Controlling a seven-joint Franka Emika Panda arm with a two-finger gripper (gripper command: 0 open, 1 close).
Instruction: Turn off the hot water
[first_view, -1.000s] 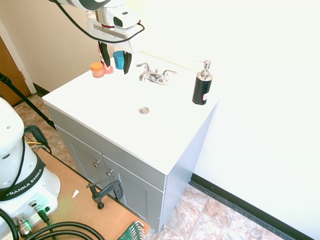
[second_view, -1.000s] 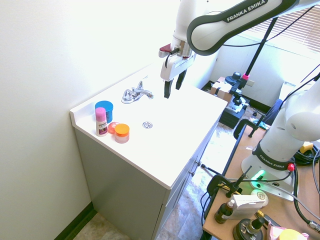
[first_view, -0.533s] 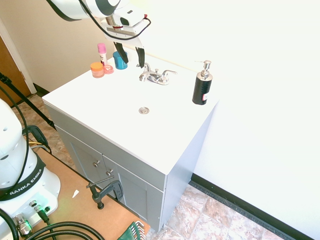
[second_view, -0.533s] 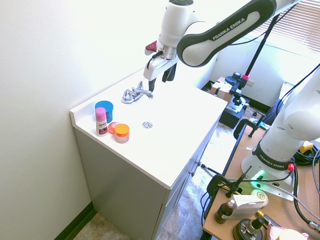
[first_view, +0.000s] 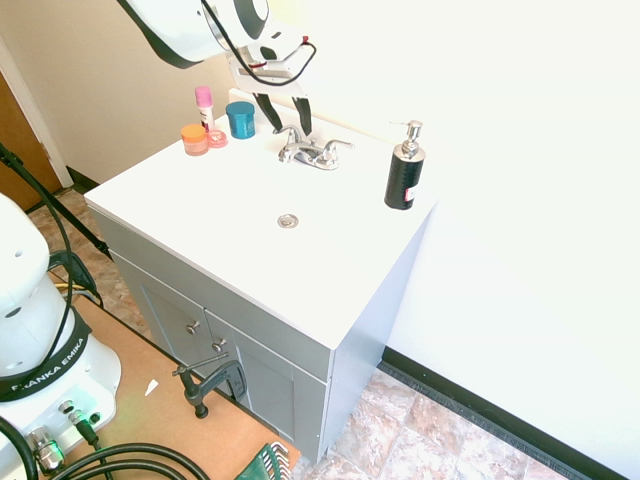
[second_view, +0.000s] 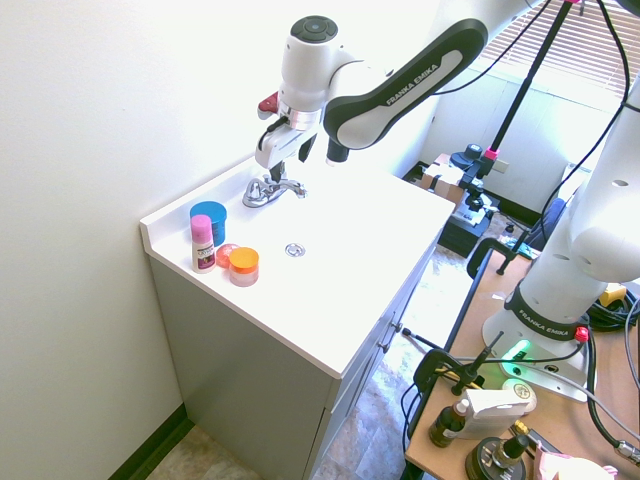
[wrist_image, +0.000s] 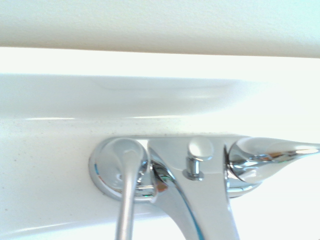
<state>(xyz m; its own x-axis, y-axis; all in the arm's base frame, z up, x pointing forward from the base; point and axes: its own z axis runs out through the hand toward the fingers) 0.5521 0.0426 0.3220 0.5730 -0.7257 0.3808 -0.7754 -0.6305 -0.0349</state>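
Note:
No water shows. The hot water control, a small chrome lever, is the left-hand handle of the two-handle faucet at the back of the white vanity top. My gripper hangs open right over that lever, one dark finger on each side of it; I cannot tell whether they touch it. From the other side, the gripper sits just above the faucet. The wrist view shows the left lever and the spout pointing out from the wall, and the right lever pointing sideways.
A black soap dispenser stands right of the faucet. A blue cup, a pink bottle and an orange jar stand to its left. The drain lies in front. The wall rises close behind the faucet.
The arm has swung from over the basin towards the wall and come down over the faucet's left lever. The fingers have stayed open.

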